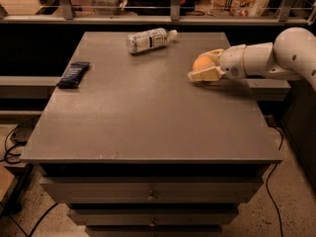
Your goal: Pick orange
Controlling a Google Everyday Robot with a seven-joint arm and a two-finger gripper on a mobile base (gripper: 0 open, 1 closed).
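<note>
The orange (202, 63) sits on the grey table (148, 112) at its right side, toward the back. My gripper (199, 65) reaches in from the right on a white arm (276, 56) and is open around the orange, with one cream finger (201, 75) in front of it and the other (213, 54) behind it. The orange rests on the table between them and is partly hidden by them.
A clear plastic bottle (148, 39) lies on its side at the back middle of the table. A dark snack bar (73, 74) lies near the left edge. A railing and shelves stand behind the table, and cables lie on the floor at both sides.
</note>
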